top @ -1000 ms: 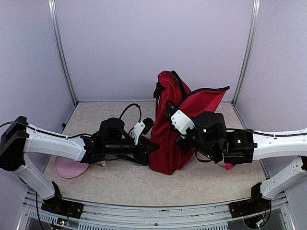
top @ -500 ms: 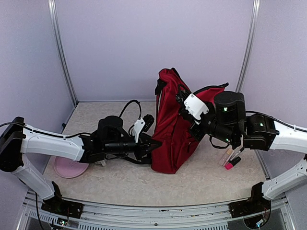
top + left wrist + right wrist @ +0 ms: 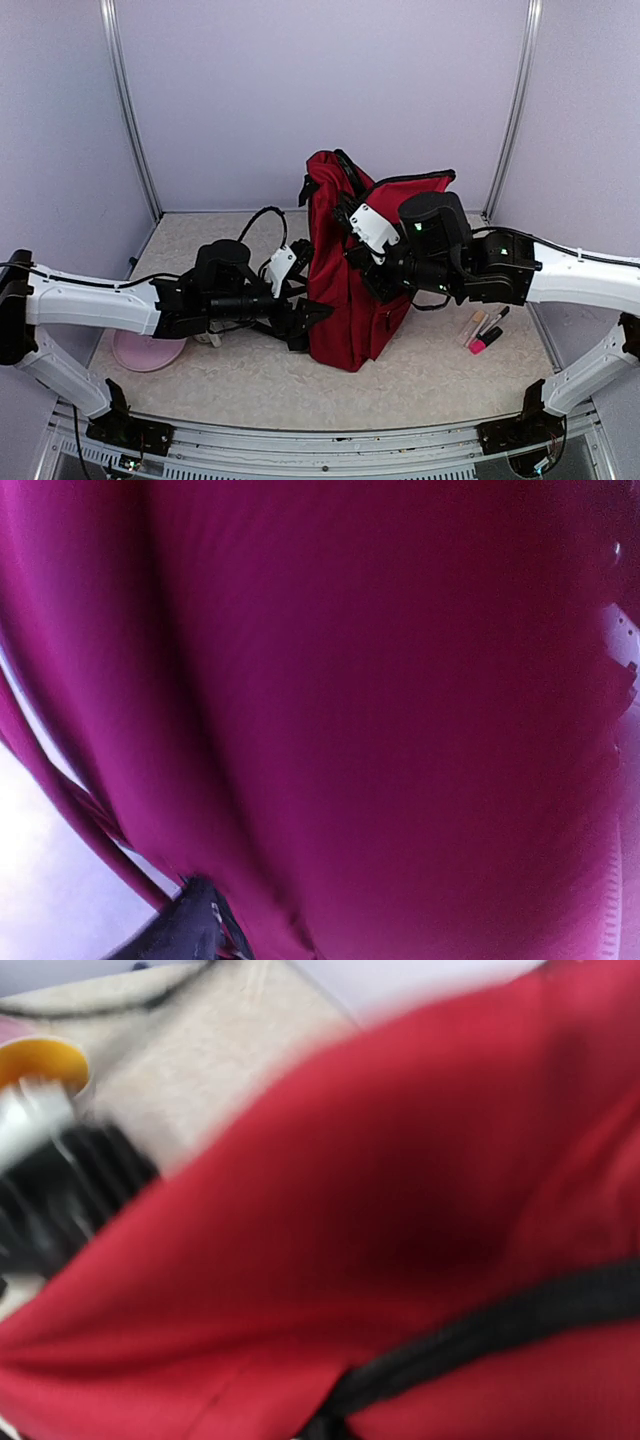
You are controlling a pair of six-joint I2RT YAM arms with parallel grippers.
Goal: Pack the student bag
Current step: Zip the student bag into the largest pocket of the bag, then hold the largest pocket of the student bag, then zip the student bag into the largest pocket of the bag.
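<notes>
Arms reach in from the near edge of the table toward its middle. Nearest on the left lies a pink plate. The left gripper sits low against the left flank of the bag, its jaws looking parted with nothing between them. The bag stands upright at mid-table, dark red, with a few pens lying just to its right. The right gripper presses into the upper front panel and is closed tight; whether it pinches cloth or the black zip cannot be made out.

The step seems to be steadying and opening the bag so things can go in. Done well, one arm braces the base while the other finds the zip pull, not loose cloth, and draws it along the seam without tipping the bag.

Both wrist views are mostly filled with blurred red cloth, so little shows of the fingers. An orange-topped object in the right wrist view is too smeared to name. The bag's mouth and insides are hidden.
</notes>
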